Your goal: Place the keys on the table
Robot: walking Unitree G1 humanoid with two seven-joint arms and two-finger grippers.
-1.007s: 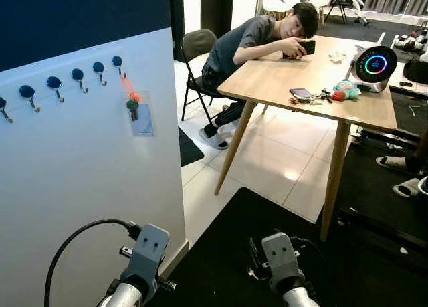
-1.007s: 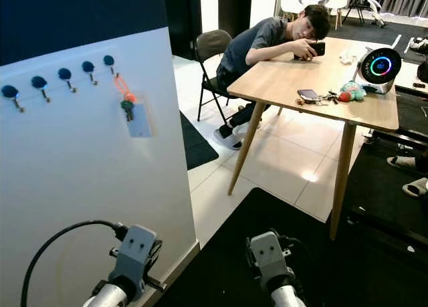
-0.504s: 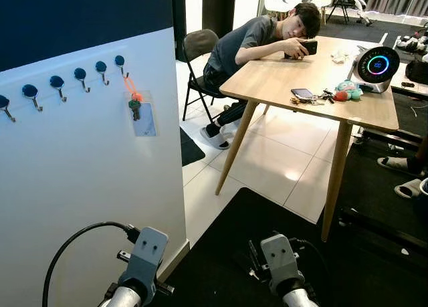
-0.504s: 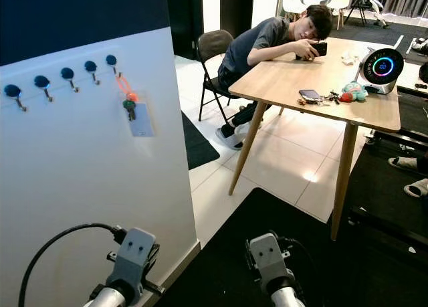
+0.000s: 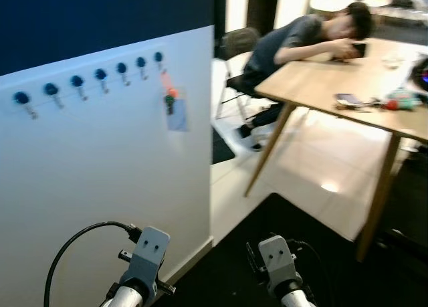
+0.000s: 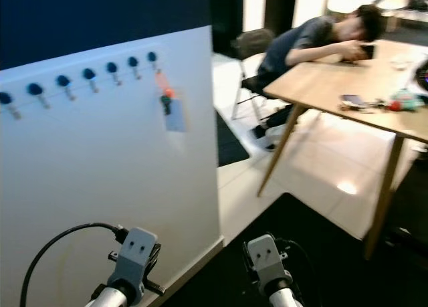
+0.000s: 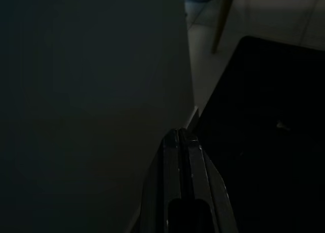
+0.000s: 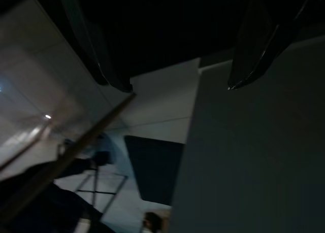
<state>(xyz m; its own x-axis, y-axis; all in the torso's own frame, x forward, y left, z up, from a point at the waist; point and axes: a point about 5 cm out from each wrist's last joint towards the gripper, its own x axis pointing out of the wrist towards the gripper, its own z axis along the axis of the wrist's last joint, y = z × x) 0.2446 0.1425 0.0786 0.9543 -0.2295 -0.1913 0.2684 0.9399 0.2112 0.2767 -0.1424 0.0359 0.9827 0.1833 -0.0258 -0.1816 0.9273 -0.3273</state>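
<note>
The keys (image 5: 169,104) hang from the rightmost blue hook (image 5: 158,57) on a white wall panel (image 5: 100,173), on an orange strap with a green key head and a pale blue tag. The wooden table (image 5: 314,86) stands to the right on the tiled floor. Both arms hang low in front of me, the left wrist (image 5: 148,252) close to the panel and the right wrist (image 5: 275,259) over the black mat. In the left wrist view my left gripper (image 7: 182,141) is shut and empty. My right gripper (image 8: 177,86) is open in its dark wrist view, with nothing between its fingers.
A person (image 5: 304,39) sits on a folding chair (image 5: 235,46) and leans on the table's far end, holding a phone. A phone (image 5: 348,99), another key bunch and a small plush toy (image 5: 401,99) lie on the table. A black mat (image 5: 328,267) covers the floor below me.
The whole picture has shifted right and blurred, so the camera has turned left toward the wall panel. The keys and the table keep their places, and both arms have turned with the camera.
</note>
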